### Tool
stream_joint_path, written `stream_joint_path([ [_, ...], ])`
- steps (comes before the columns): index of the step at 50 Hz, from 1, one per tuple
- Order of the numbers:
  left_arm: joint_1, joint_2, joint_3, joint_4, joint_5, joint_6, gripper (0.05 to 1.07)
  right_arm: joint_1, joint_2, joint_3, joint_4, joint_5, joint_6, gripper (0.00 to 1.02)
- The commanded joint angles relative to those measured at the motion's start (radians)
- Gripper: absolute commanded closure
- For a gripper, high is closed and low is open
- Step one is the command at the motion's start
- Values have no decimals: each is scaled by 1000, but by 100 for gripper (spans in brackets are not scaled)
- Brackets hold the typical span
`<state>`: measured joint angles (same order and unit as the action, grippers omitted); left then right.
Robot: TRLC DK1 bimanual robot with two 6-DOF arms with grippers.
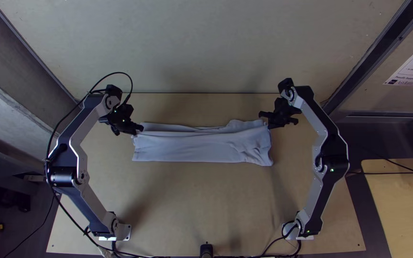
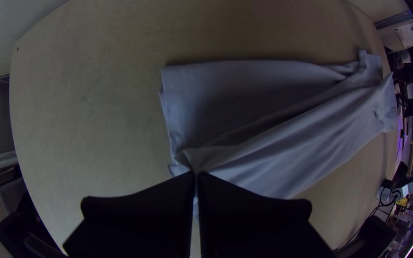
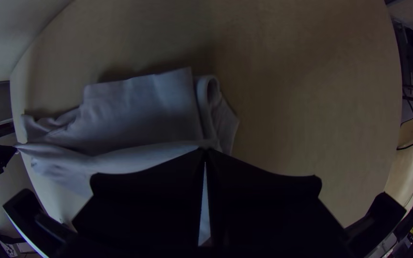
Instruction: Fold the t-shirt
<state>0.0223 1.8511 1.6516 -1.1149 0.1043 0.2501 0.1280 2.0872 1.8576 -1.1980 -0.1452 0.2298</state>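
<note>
My left gripper (image 2: pixel 197 174) and right gripper (image 3: pixel 205 151) each pinched an end of the narrow shirt (image 1: pixel 197 147); uneven pulling risked skewing it.

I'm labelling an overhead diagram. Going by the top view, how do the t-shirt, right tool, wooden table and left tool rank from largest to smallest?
1. Wooden table
2. T-shirt
3. Left tool and right tool: too alike to rank
</note>
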Motion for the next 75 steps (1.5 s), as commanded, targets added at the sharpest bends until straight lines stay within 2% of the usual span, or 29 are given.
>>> stream_joint_path([
  [1, 1, 66, 59, -6, -17, -51, 91, -16, 83, 74, -14, 32, -15, 99],
  [2, 1, 76, 66, -8, -15, -58, 74, -19, 97, 87, -14, 38, -12, 96],
  [4, 1, 91, 73, -2, -15, -71, 24, -22, 119, 115, -14, 50, -12, 84],
  [5, 1, 96, 73, 4, -15, -80, 6, -28, 126, 127, -14, 55, -14, 78],
  [6, 1, 99, 73, 12, -15, -87, 10, -30, 131, 137, -14, 56, -15, 72],
  [8, 2, 99, 70, 30, -6, -98, 10, -39, 132, 147, -12, 56, -24, 56],
  [11, 7, 92, 68, 55, 14, -120, 10, -53, 132, 164, -23, 56, -50, 25],
  [12, 11, 89, 71, 56, 25, -130, 10, -56, 128, 164, -31, 56, -60, 20],
  [14, 18, 79, 73, 56, 57, -141, 10, -67, 116, 169, -32, 58, -73, 15],
  [24, 88, -7, 57, 56, 250, -164, 10, -113, -7, 163, -32, 70, -83, 13],
  [29, 137, -41, 39, 55, 350, -169, 10, -133, -76, 164, -28, 72, -92, 7],
  [40, 238, -85, -81, 56, 483, -143, 10, -169, -216, 172, -23, 70, -116, 4],
  [53, 320, -62, -237, 125, 545, -78, 10, -195, -360, 192, -23, 68, -109, 4],
  [75, 344, 112, -256, 162, 641, -3, 10, -195, -486, 41, -23, 67, -118, 4],
])
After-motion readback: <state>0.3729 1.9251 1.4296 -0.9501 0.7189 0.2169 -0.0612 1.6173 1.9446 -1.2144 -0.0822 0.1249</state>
